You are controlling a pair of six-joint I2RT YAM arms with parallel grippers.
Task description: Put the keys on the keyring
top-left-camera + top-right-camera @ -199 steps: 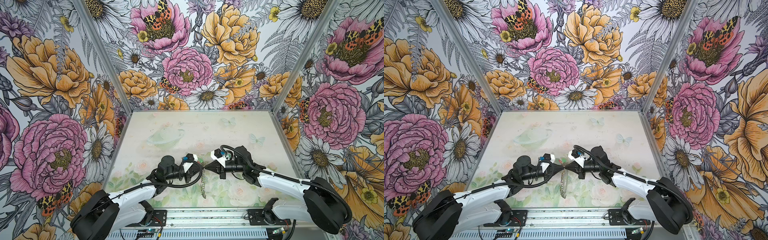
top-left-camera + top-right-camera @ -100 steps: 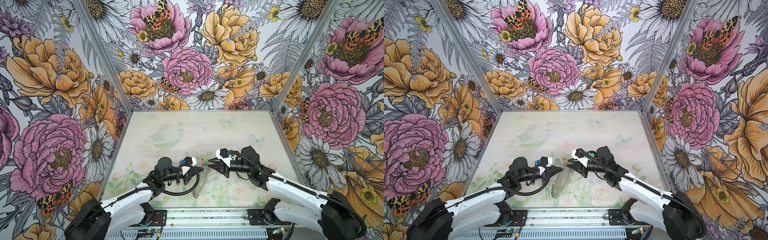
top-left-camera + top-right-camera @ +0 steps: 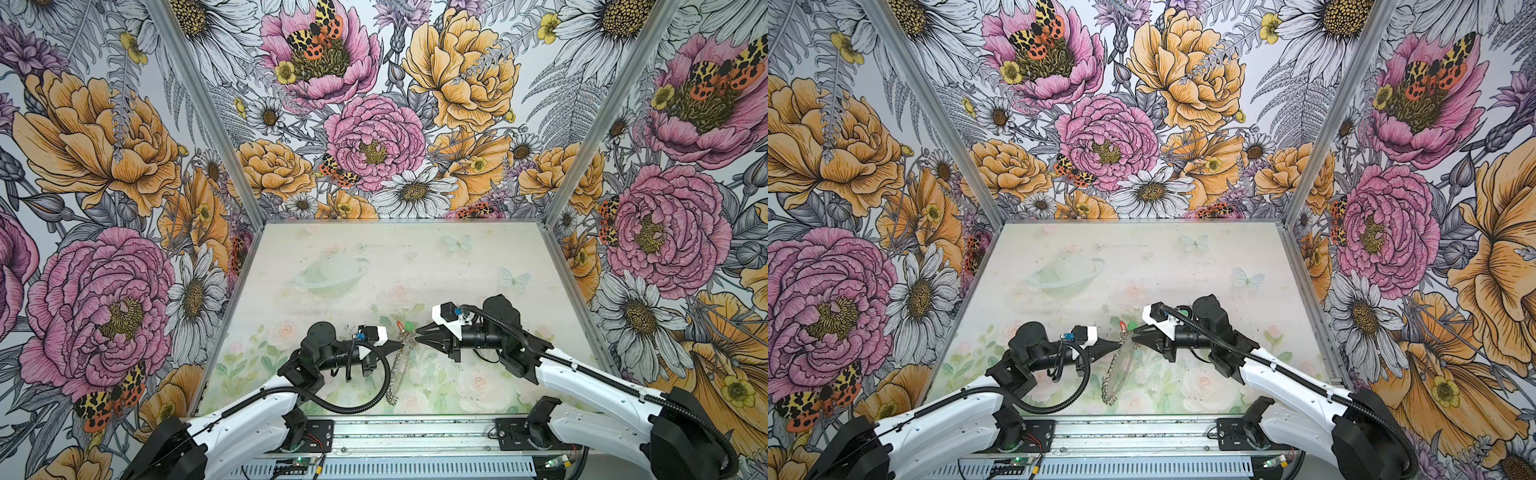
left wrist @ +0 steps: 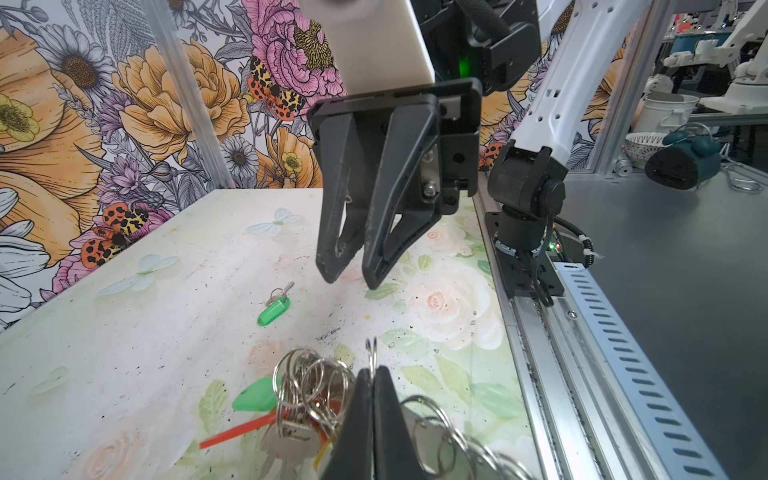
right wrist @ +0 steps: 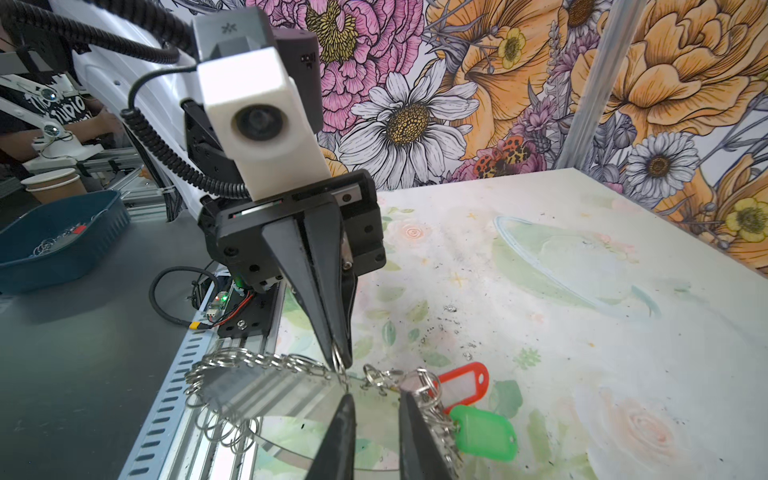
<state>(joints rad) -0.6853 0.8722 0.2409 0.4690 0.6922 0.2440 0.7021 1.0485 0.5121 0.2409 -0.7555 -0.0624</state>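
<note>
My two arms reach in low over the table (image 3: pixel 374 266) from the bottom edge of both top views. Their forearms angle inward, so the end effectors meet nose to nose at the lower middle of the frame. My left end effector (image 3: pixel 397 341) lies almost level and points right. Its fingers (image 4: pixel 365 419) are pressed together on one small ring of the chain that fringes the keyring (image 3: pixel 394 374). The hoop hangs from that pinch, turned on edge, with its far end toward the bottom of the frame. I cannot tell whether that end touches the table. My right end effector (image 3: pixel 417 332) points left and slightly down, its tips just beside the pinch. Its fingers (image 5: pixel 417 449) are a little spread, with nothing between them. The keys (image 4: pixel 291 440) hang bunched at the pinched end of the hoop, with a red tag (image 5: pixel 461 384) and a green tag (image 5: pixel 484 434). One more key (image 4: pixel 274 309), also green-tagged, lies flat on the table apart from the bunch.
</note>
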